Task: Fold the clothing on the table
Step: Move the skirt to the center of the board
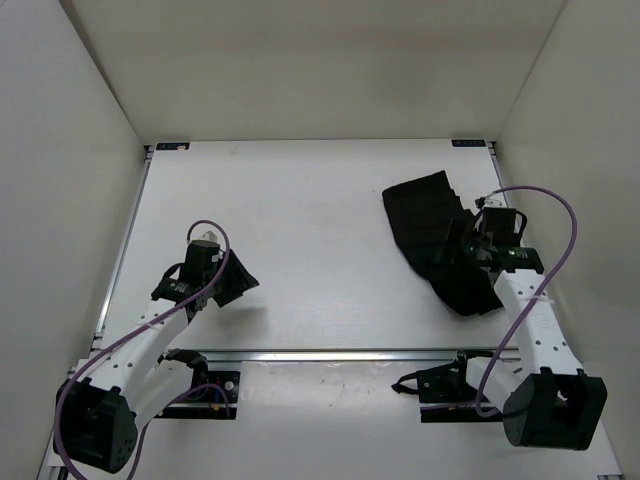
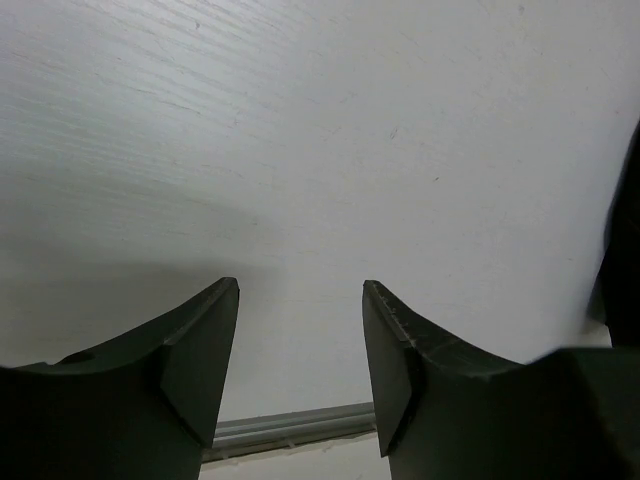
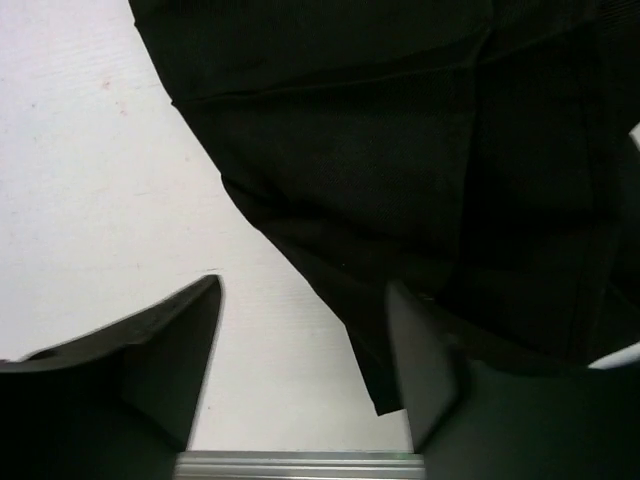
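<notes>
The black clothing (image 1: 425, 215) lies wrinkled on the right side of the white table (image 1: 300, 200), running from mid-table toward the near right. My right gripper (image 1: 468, 255) hovers over its near part. In the right wrist view that gripper (image 3: 303, 284) is open; the clothing (image 3: 400, 150) fills the upper right, and its edge and a corner run down between the fingers, close to the right finger (image 3: 420, 350). My left gripper (image 1: 238, 280) is far off at the near left, open (image 2: 300, 285) over bare table (image 2: 300, 120) with nothing between its fingers.
A metal rail (image 1: 330, 352) runs along the table's near edge and shows under both grippers (image 2: 290, 425) (image 3: 300, 465). White walls close in the table at the left, back and right. Purple cables (image 1: 560, 240) loop from each arm.
</notes>
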